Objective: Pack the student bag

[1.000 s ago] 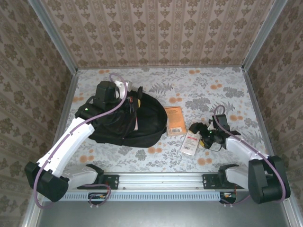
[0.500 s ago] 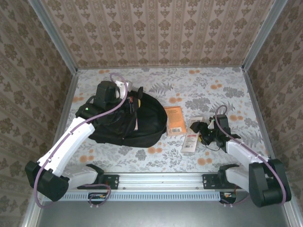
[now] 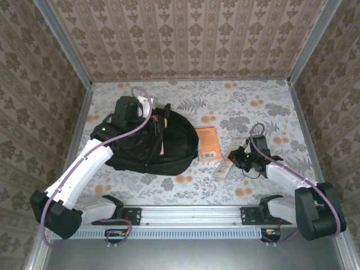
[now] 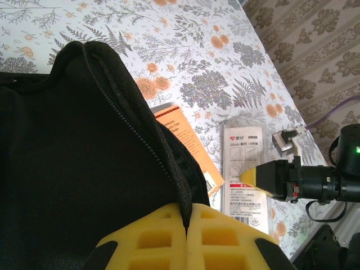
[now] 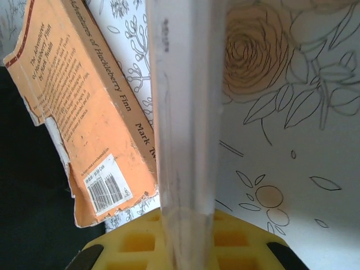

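The right hand (image 3: 235,161) is clamped on a clear plastic packet (image 3: 223,169) — its pads pinch one edge, and the packet stands tilted up off the surface (image 3: 242,107), right of centre and toward the near edge. Just past the packet an orange paperback (image 3: 207,143) lies flat near the middle. The left hand (image 4: 187,218) is pressed shut on the zippered rim of the student bag (image 3: 152,146) — the black bag lies in the left half of the surface, just beside the paperback.
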Tool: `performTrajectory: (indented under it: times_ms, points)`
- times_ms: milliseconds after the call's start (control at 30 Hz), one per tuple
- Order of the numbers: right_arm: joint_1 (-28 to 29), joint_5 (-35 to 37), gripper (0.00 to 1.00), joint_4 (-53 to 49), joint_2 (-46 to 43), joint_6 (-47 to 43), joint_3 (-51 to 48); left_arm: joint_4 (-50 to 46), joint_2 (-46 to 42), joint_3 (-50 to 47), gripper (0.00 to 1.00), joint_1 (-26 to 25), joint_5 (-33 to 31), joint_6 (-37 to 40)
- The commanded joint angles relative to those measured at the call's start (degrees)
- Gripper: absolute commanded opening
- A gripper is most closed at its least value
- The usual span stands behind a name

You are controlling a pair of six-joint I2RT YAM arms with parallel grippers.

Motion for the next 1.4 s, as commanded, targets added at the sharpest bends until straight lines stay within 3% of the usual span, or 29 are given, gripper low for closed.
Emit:
performTrajectory:
  times_ms: [0,267,433,667,800,1000,1067,1233,1367]
  points:
    - [0.37,4.26,0.11,-8.07,-2.57,-3.87,2.98,-0.22,0.30,1.82,0.00,0.37,-0.23,1.58]
    - [1.86,9.84,0.10,-25.77,-14.60,-10.76,16.26,-7.54,0.32,8.95,0.00,0.29,-0.92,3.39]
    - [6.43,5.53,0.11,-22.15,-12.56,-8.65,24.01,-13.02,0.96,14.71,0.00,0.29,0.71,5.70]
    - [16.54,6.83,0.11,-8.54,-1.65,-2.75,34.00,-16.16,0.13,16.35,0.00,1.22,0.38,6.62]
    - [22.28,15.06,0.10,-1.60,7.07,3.65,38.06,-15.28,-0.14,15.18,0.00,3.10,1.31,4.36]
    - [30.99,35.19,0.09,5.89,16.72,15.67,38.72,-11.89,0.66,14.30,0.00,4.51,3.90,-0.45]
    - [33.84,38.93,0.09,6.04,20.06,17.11,40.61,-11.20,1.24,14.42,0.00,6.19,4.12,-1.42]
    - [39.30,40.44,0.11,4.78,28.96,22.22,46.58,-9.59,3.29,15.25,0.00,6.66,4.93,-3.13]
    - [41.19,36.31,0.13,7.44,34.19,27.11,48.17,-9.44,4.53,17.34,0.00,7.07,4.59,-3.20]
